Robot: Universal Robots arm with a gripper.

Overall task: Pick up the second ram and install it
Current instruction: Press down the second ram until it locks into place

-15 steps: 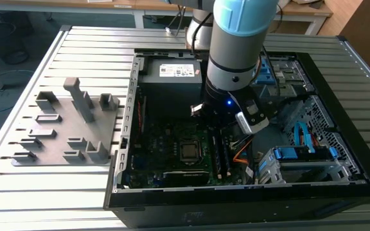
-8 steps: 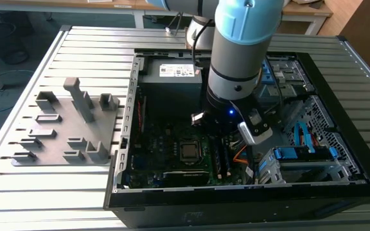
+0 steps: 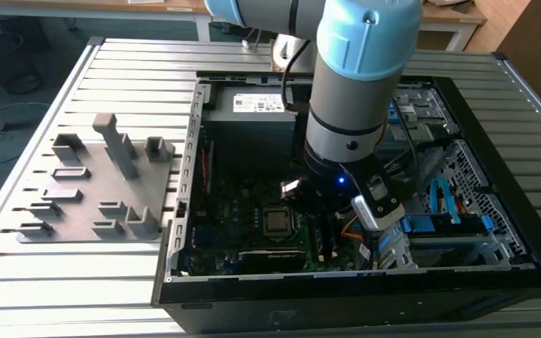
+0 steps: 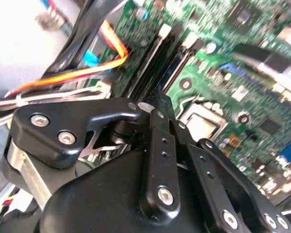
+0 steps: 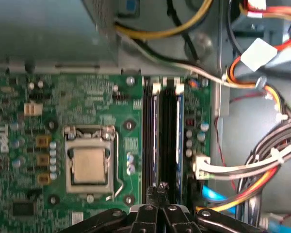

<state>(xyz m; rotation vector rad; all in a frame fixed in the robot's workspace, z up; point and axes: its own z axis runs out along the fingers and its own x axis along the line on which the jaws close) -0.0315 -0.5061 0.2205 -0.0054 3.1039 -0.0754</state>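
**Gripper low over the memory slots**

The arm reaches down into the open computer case (image 3: 458, 274). The gripper (image 5: 157, 191) hangs just above the motherboard (image 5: 87, 97), beside the CPU socket (image 5: 89, 162). Its fingers (image 4: 157, 109) are pressed together. The second ram (image 5: 169, 141) stands in its slot between the blue-edged slots, directly under the fingertips.

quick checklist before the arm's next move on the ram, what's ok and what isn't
1. Gripper lined up over the memory slots: ok.
2. Both slots hold dark sticks: ok, in the first wrist view.
3. Second ram fully seated and latched: cannot tell.
4. Orange and yellow cables off the slots: ok, beside them.
5. CPU socket away from the gripper: ok.
6. Grey holder tray has no sticks standing in it: ok.
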